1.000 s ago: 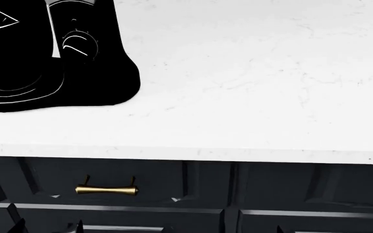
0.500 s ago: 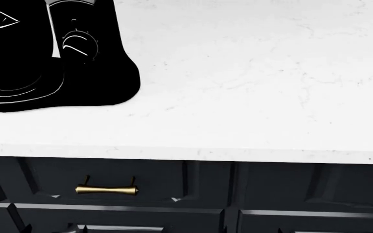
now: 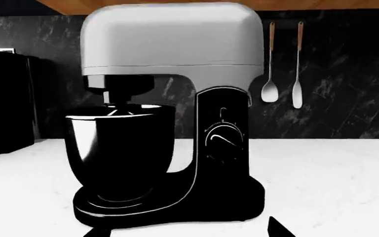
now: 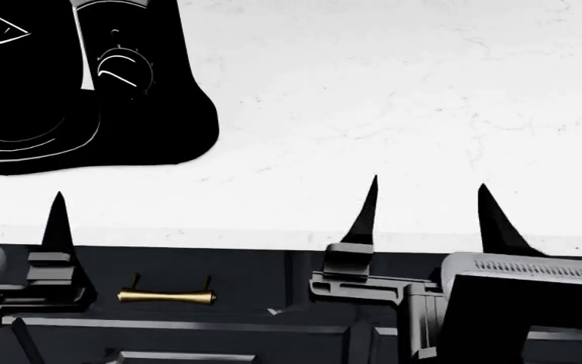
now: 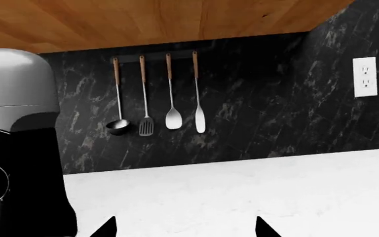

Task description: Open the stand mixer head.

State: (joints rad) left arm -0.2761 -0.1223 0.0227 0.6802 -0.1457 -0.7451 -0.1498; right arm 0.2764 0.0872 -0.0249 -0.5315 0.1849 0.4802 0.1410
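Note:
The stand mixer head (image 3: 173,44) is a light grey rounded housing on a glossy black mixer, down over the black bowl (image 3: 120,143). Its edge also shows in the right wrist view (image 5: 12,84). In the head view only the mixer's black bowl, base and dial (image 4: 121,70) show at the top left. My left gripper (image 3: 186,232) is open and empty, low in front of the mixer base. One of its fingers (image 4: 58,220) shows in the head view. My right gripper (image 4: 427,220) is open and empty at the counter's front edge, right of the mixer.
The white counter (image 4: 392,98) runs to the right of the mixer. Dark drawers with a brass handle (image 4: 167,297) lie below it. Utensils (image 5: 170,94) hang on the black backsplash, with an outlet (image 5: 364,76) and a wooden cabinet (image 5: 143,22) above. A black appliance (image 3: 5,103) stands beside the mixer.
Both grippers have risen from below the head view's bottom edge up to the counter's front edge. The mixer has not moved.

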